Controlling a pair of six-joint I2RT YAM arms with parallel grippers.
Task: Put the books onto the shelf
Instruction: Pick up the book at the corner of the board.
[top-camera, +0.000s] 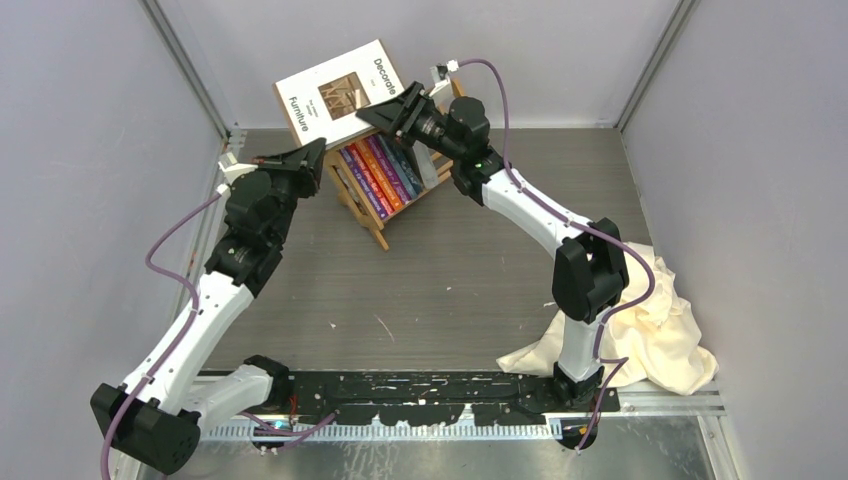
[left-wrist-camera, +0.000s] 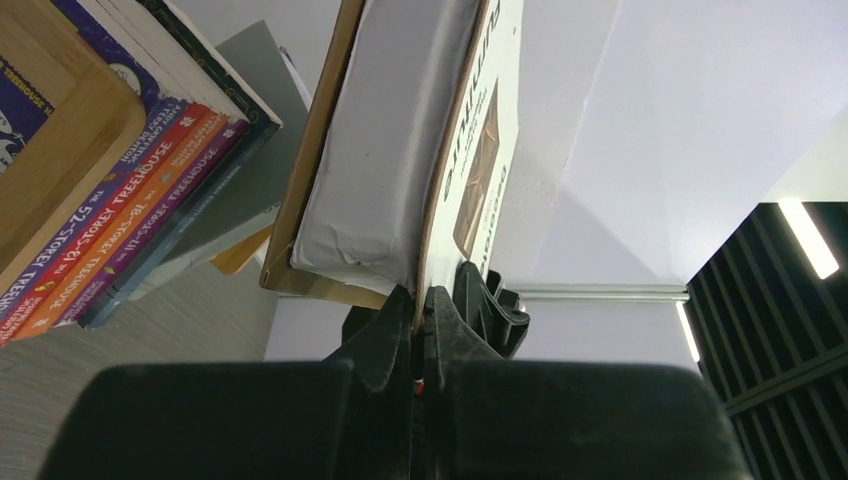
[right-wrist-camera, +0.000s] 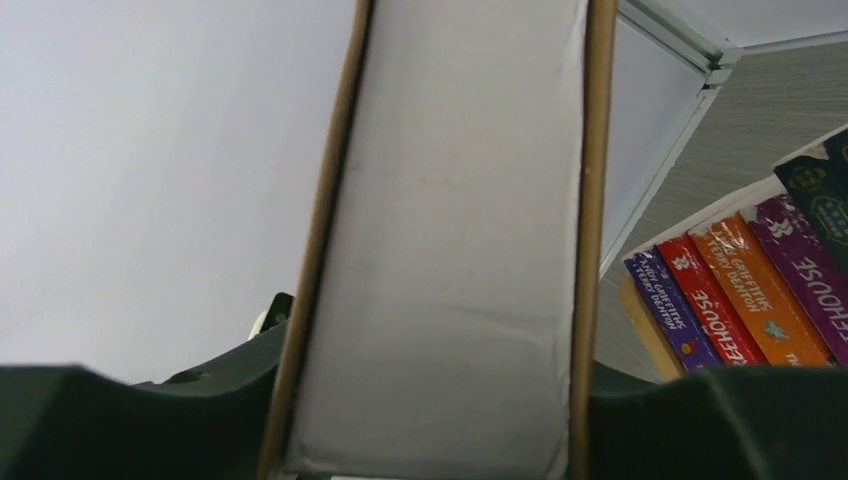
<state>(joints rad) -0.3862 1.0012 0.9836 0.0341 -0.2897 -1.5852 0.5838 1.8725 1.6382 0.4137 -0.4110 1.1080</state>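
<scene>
Paperback books (top-camera: 385, 170) stand in a shelf (top-camera: 372, 222) at the far side of the grey table (top-camera: 450, 290). A cream cloth (top-camera: 660, 330) lies heaped at the near right, beside the right arm's base. A white book (top-camera: 335, 95), lettered "Decorate Furniture", hangs tilted in the air above the shelf's far end. The shelf is a light-wood slatted rack set askew to the table's edges; its spines run purple, red, orange, magenta and dark blue. The right gripper (top-camera: 385, 112) spans the white book's whole thickness, one finger against each cover. The left gripper (left-wrist-camera: 420, 320) is pinched tight on one cover's edge alone.
</scene>
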